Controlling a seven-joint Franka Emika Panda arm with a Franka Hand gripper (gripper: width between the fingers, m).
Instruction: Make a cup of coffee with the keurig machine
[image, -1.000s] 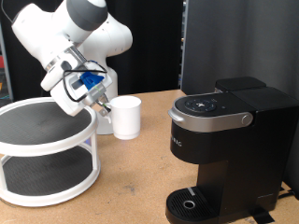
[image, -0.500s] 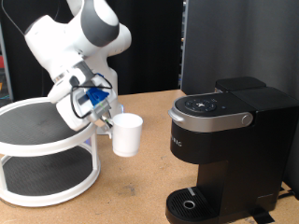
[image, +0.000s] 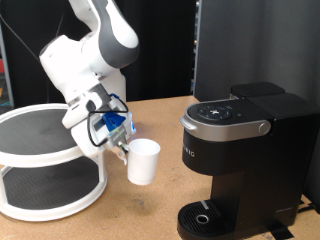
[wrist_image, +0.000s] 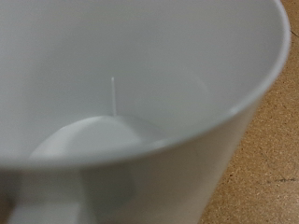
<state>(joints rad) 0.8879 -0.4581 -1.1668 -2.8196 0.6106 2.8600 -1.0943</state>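
Hanging off the gripper (image: 121, 146) by its handle, the cup (image: 143, 161) rode tilted above the table, jaws clamped on it, near the keurig machine (image: 240, 160).

White cup (image: 143, 162) left of black keurig machine (image: 243, 158)

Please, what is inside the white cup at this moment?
The wrist view looks into the cup: only bare white wall and bottom show, no liquid or pod. The near rim hides part of the bottom. The gripper holds the cup by its side.
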